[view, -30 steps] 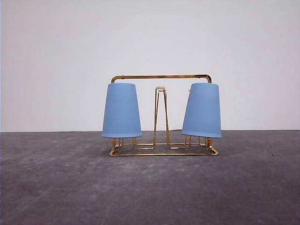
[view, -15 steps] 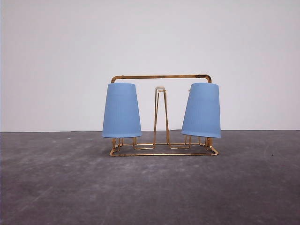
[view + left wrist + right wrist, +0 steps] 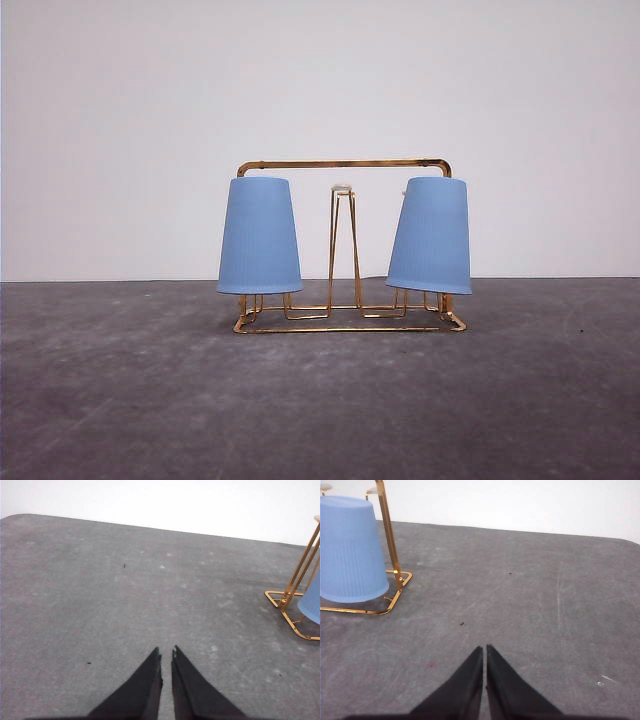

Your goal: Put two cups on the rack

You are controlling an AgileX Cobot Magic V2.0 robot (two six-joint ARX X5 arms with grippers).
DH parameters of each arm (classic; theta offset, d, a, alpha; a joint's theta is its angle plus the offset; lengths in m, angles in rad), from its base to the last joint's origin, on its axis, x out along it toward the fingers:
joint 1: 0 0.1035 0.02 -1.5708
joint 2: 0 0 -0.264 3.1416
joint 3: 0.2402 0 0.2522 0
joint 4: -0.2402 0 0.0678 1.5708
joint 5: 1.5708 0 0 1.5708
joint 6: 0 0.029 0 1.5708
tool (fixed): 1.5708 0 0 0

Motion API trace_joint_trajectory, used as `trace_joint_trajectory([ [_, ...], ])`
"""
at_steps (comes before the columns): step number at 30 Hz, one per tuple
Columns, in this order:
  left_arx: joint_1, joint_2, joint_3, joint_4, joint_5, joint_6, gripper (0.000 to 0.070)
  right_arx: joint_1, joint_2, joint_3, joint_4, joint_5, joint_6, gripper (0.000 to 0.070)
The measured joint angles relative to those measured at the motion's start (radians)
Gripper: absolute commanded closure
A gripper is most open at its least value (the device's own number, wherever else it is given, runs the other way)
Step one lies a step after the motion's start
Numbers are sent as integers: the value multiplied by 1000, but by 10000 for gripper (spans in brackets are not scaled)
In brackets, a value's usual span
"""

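Both cups (image 3: 259,236) hide the rack's (image 3: 345,165) prongs beneath them.

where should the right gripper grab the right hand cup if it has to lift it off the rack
Grip the right cup across its ribbed side wall, around mid-height, coming from the rack's outer right end. It hangs upside down, slightly tilted, narrow closed base on top, so only the sides give purchase. Then probably lift up along the prong.

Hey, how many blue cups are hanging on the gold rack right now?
2. One cup sits upside down on the left end of the rack; the other cup sits upside down on the right end, slightly tilted. The middle prong is bare.
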Motion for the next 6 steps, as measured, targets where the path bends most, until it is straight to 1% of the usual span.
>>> trace_joint_trajectory([
  [6,0,0,0,0,0,0,683,0,0,0,0,0,0,693],
])
